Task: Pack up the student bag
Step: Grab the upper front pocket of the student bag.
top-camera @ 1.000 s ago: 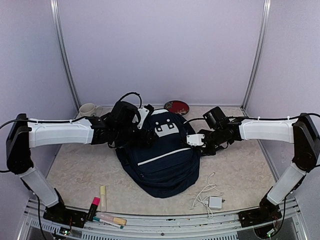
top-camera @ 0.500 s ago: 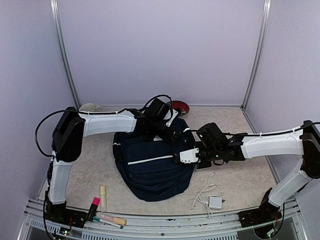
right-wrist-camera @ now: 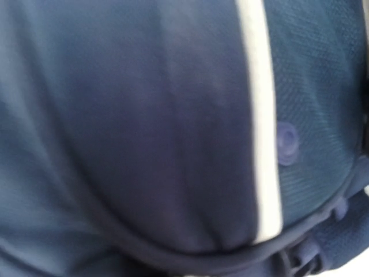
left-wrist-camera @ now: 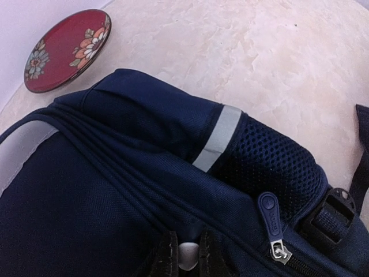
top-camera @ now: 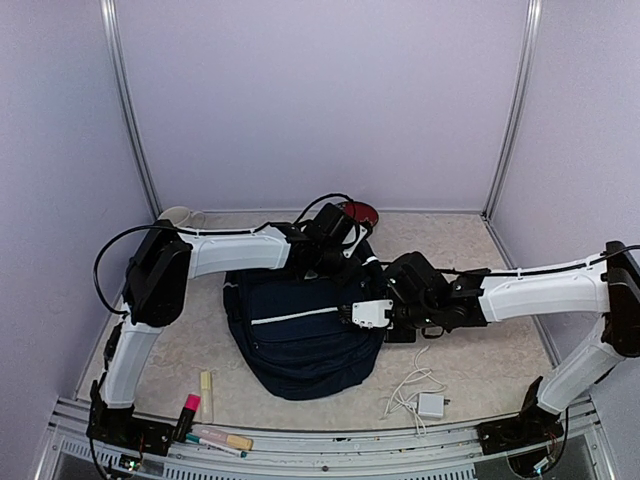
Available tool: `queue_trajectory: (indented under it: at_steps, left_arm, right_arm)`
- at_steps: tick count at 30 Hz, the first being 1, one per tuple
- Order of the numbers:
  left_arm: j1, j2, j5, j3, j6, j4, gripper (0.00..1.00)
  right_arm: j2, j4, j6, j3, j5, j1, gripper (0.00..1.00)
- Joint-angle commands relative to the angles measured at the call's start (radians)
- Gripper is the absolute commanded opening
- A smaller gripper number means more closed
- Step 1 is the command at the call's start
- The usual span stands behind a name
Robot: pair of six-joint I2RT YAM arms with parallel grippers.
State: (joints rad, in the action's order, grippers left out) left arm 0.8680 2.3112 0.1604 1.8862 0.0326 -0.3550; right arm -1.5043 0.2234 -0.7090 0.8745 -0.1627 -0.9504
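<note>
The left fingers (left-wrist-camera: 168,261) are nipped together on a small pale tab (left-wrist-camera: 188,257) at the far top of the student bag (top-camera: 300,335), which lies mid-bench (top-camera: 480,340). A shallow pinch could slip off, or a pull could drag the whole bag. The right fingers (top-camera: 352,312), together, lie against its right side and may not anchor it.

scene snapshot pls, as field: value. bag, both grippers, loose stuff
bag: student bag, lying flat, centre of the top view
left gripper: shut at the bag's top edge; can't tell what it pinches
right gripper: shut, against the bag's right side; grip unclear
loose, near edge: markers on the left, charger with cable on the right
behind bag: red plate, mug partly hidden by the left arm
</note>
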Motion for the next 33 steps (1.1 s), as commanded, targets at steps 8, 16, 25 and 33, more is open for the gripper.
queue_trajectory:
  at_steps: [8, 16, 25, 33]
  left_arm:
    - [-0.147, -0.106, 0.148, -0.124, -0.108, 0.075, 0.0]
    - [-0.149, -0.196, 0.197, -0.243, -0.115, 0.161, 0.0]
    - [-0.135, -0.207, 0.228, -0.211, -0.086, 0.16, 0.0]
    - [-0.123, -0.191, 0.252, -0.204, -0.073, 0.149, 0.0]
  right_arm:
    - [0.051, 0.279, 0.427, 0.092, 0.274, -0.128, 0.0]
    - [0.069, -0.007, 0.737, 0.018, 0.587, -0.125, 0.0]
    - [-0.074, 0.369, 0.835, 0.172, 0.336, -0.136, 0.0]
    - [-0.067, 0.647, 0.795, 0.334, 0.463, -0.137, 0.0]
